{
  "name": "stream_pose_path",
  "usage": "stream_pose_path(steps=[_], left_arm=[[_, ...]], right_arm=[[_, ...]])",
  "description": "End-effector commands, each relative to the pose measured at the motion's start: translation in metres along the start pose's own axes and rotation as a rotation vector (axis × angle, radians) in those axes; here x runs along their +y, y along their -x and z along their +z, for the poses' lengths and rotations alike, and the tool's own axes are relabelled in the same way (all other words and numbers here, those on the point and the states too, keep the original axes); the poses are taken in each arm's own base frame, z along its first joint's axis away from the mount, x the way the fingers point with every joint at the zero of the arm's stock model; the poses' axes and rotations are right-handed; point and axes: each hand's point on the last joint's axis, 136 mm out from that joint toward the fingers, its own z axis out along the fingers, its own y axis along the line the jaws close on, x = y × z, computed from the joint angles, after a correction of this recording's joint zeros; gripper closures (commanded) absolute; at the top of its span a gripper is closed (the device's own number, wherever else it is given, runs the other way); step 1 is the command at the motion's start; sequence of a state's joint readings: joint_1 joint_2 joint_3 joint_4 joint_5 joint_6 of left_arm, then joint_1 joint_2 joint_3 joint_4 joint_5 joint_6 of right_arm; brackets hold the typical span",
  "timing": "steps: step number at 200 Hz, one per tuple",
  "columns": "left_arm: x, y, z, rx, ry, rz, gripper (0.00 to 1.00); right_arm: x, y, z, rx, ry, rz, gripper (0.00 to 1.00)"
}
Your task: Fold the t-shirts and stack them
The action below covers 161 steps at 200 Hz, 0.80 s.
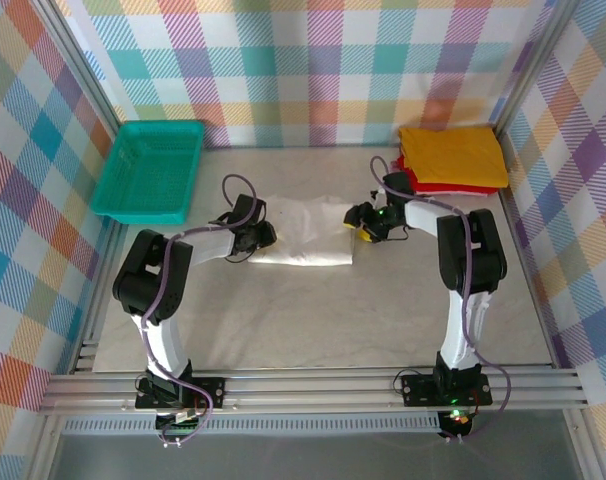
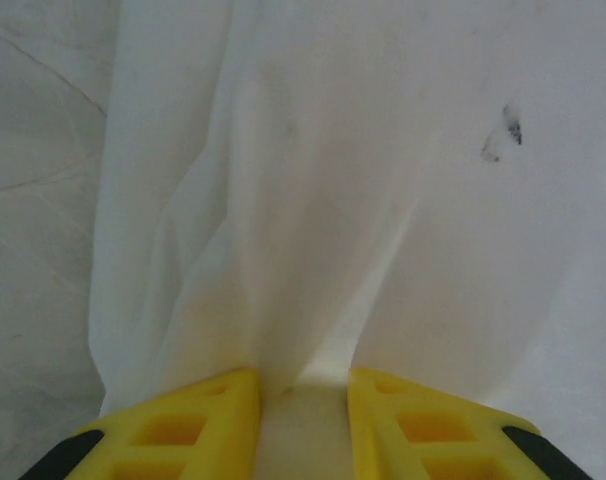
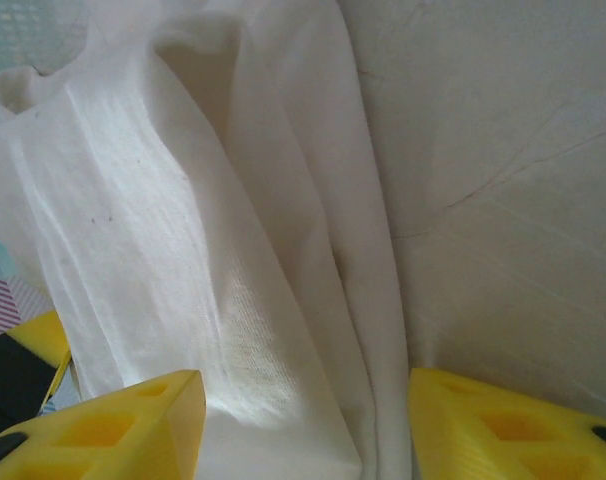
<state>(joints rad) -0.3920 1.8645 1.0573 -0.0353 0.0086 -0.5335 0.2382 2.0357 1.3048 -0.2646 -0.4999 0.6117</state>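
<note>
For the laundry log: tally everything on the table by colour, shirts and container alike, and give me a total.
white thin cloth t-shirt: 1
mustard-yellow folded cloth t-shirt: 1
red folded cloth t-shirt: 1
teal plastic mesh basket: 1
Total: 4

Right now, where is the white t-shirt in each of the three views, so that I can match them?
Top external: the white t-shirt lies mid-table, between the two arms' jaws.
Left wrist: the white t-shirt is centre and right, above the yellow jaws.
Right wrist: left and centre, between the yellow jaws.
Shared landmark: the pale table beside it.
</note>
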Motion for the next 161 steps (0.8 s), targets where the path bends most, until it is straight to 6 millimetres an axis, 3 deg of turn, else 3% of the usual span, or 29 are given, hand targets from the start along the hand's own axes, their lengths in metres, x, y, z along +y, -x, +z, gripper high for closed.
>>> stream_pose_path(steps=[1, 34, 75, 100, 133, 161], left_arm=[[0.012, -0.021, 0.013, 0.065, 0.029, 0.008, 0.70], [0.014, -0.024, 0.014, 0.069, 0.030, 0.003, 0.70], [0.013, -0.022, 0.010, 0.061, 0.027, 0.005, 0.70], [0.013, -0.022, 0.009, 0.062, 0.028, 0.004, 0.69], [0.015, -0.019, 0.004, 0.042, 0.036, -0.002, 0.69], [0.014, -0.013, -0.005, 0.019, 0.039, -0.006, 0.65]], right_arm=[[0.012, -0.005, 0.011, 0.035, 0.034, -0.039, 0.45], [0.017, -0.011, 0.023, 0.065, 0.047, -0.038, 0.45], [0.034, -0.016, 0.044, 0.089, 0.083, -0.024, 0.53], [0.036, -0.011, 0.049, 0.072, 0.089, 0.008, 0.72], [0.041, 0.000, 0.033, 0.010, 0.065, -0.015, 1.00], [0.042, 0.010, 0.020, -0.026, 0.071, -0.017, 1.00]])
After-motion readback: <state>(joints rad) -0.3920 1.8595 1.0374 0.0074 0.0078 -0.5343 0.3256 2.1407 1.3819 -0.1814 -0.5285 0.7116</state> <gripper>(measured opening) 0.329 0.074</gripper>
